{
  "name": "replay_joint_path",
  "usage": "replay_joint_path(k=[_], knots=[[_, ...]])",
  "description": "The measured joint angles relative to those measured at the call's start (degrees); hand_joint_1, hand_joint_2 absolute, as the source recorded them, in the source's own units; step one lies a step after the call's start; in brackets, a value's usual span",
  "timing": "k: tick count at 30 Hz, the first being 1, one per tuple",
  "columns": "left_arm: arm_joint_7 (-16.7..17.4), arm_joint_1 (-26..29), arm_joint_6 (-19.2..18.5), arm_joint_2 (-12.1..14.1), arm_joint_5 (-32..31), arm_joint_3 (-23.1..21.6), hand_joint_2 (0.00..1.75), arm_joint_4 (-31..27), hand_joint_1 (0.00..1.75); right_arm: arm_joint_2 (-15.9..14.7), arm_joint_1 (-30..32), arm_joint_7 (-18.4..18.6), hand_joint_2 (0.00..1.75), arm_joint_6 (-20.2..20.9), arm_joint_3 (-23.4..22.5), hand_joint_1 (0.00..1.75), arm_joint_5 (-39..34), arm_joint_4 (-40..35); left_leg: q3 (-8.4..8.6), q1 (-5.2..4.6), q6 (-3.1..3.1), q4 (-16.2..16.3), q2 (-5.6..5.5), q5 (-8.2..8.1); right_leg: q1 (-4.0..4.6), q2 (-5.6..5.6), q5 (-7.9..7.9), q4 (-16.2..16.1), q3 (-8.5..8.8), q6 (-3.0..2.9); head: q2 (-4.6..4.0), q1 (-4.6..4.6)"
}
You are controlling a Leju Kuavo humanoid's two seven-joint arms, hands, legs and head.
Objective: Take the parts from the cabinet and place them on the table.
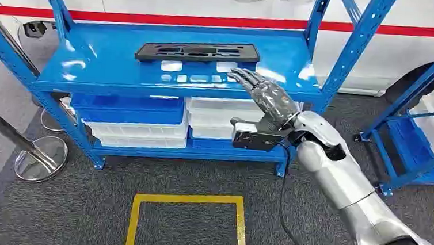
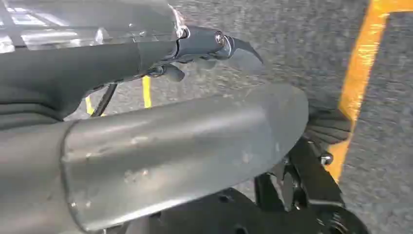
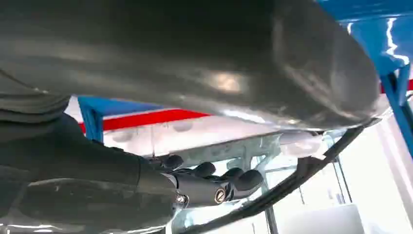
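Part: a flat black tray-like part (image 1: pixel 197 52) lies on the top shelf of the blue rack (image 1: pixel 120 72), toward the back, its long side running across the shelf.
Right hand: the right hand (image 1: pixel 265 94) is stretched out over the front right part of that shelf, fingers straight and spread, grasping nothing. Its fingertips (image 1: pixel 235 73) point toward the black part and lie just short of its near right end, not touching it. In the right wrist view the dark fingers (image 3: pixel 209 181) reach forward with the part's dark edge (image 3: pixel 292 183) just beyond them.
Right arm: the silver right arm (image 1: pixel 343 183) comes in from the lower right and rises to the shelf edge.
Left hand: the left hand (image 2: pixel 195 46) hangs over grey carpet; it is released and holds nothing.
Lower shelf: white and blue bins (image 1: pixel 139 123) are stacked under the top shelf.
Floor: grey carpet with a yellow taped square (image 1: pixel 189 200) in front of the rack, and a chrome post base (image 1: pixel 42 157) at the left.
Second rack: another blue rack (image 1: pixel 417 113) with a white bin stands at the right.
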Motion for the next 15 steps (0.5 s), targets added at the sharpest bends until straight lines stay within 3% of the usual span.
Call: replay_joint_path(k=[2, 3, 4, 5, 7, 9, 11, 12, 13, 15], knots=[[0.0, -0.19, -0.06, 0.02, -0.09, 0.02, 0.0, 0.02, 0.0, -1.17, -0.07, 0.0, 0.0, 0.07, 0.33, 0.0, 0.02, -0.04, -0.36, -0.5, 0.68, -1.81, 0.17, -2.19, 0.1, -0.06, -0.32, -0.22, 0.46, 0.54, 0.0, 0.0], [0.0, -0.12, -0.02, 0.02, -0.22, 0.02, 0.0, 0.02, 0.0, -1.64, 0.19, 0.02, 0.0, 0.11, 0.46, 0.0, 0.11, -0.2, 0.16, -0.69, 0.88, -1.94, -0.06, -0.79, -0.03, -0.16, -0.7, -0.59, 0.84, 1.16, 0.0, 0.02], [0.0, 0.03, -0.02, 0.02, -0.28, 0.02, 0.0, 0.02, 0.0, -1.75, 0.4, 0.0, 0.0, 0.09, 0.55, 0.0, 0.13, -0.46, 0.26, -0.64, 1.25, -2.41, -0.11, -1.18, -0.03, -0.12, -0.3, 0.12, 1.26, 1.55, 0.0, 0.04], [0.0, 0.06, 0.0, 0.02, -0.37, 0.02, 0.0, 0.02, 0.0, -1.77, 0.22, 0.0, 0.0, 0.07, 0.57, 0.0, 0.13, -0.66, 1.45, -0.31, 1.49, -2.78, -0.37, -1.15, 0.03, -0.06, -0.32, 0.12, 1.65, 1.78, 0.0, 0.0], [0.0, -0.1, 0.0, -0.04, -0.37, 0.02, 0.0, 0.02, 0.0, -1.74, -0.03, -0.02, 0.0, 0.02, 0.59, 0.0, 0.13, -0.85, 3.25, -0.06, 1.69, -3.94, -0.6, -1.29, -0.4, 0.78, -1.07, 2.9, 0.68, 2.17, 0.0, 0.02], [0.0, -0.55, 0.0, -0.04, -0.39, 0.02, 0.0, 0.02, 0.0, -1.02, -0.06, 0.02, 0.0, 0.04, 0.63, 0.0, 0.13, -0.85, 3.68, -0.01, 2.07, -3.92, -0.73, -1.81, -0.65, 1.14, -3.64, 10.49, -4.42, 2.57, 0.0, 0.04], [-0.02, -0.61, 0.0, -0.04, -0.42, 0.02, 0.0, 0.02, 0.0, -0.48, 0.52, 0.04, 0.0, 0.04, 0.7, 0.0, 0.13, -0.85, 4.35, -0.01, 1.96, -3.88, -1.04, -2.6, -0.99, 1.21, -6.06, 15.94, -9.19, 2.79, 0.0, 0.04], [0.0, -0.49, 0.02, -0.04, -0.42, 0.02, 0.0, 0.02, 0.0, -0.24, 0.74, 0.06, 0.0, 0.04, 0.74, 0.0, 0.15, -0.85, 4.99, 0.02, 1.82, -3.84, -1.13, -3.16, -1.13, 1.2, -5.27, 15.85, -10.24, 3.11, 0.0, 0.02], [0.0, -0.39, 0.02, -0.07, -0.48, 0.02, 0.0, 0.02, 0.0, -0.19, 0.84, 0.07, 0.0, 0.04, 0.74, 0.0, 0.15, -0.85, 5.74, 0.06, 1.65, -3.78, -1.29, -3.74, -1.3, 1.19, -3.05, 13.62, -10.13, 3.25, 0.0, 0.02], [0.02, -0.34, 0.0, -0.18, -0.57, 0.02, 0.0, 0.02, 0.0, -0.19, 0.71, 0.11, 0.0, 0.04, 0.76, 0.0, 0.24, -0.85, 7.49, 0.2, 1.23, -3.52, -1.47, -5.19, -1.53, 1.18, 4.8, 4.33, -7.63, 3.53, 0.0, 0.02]])
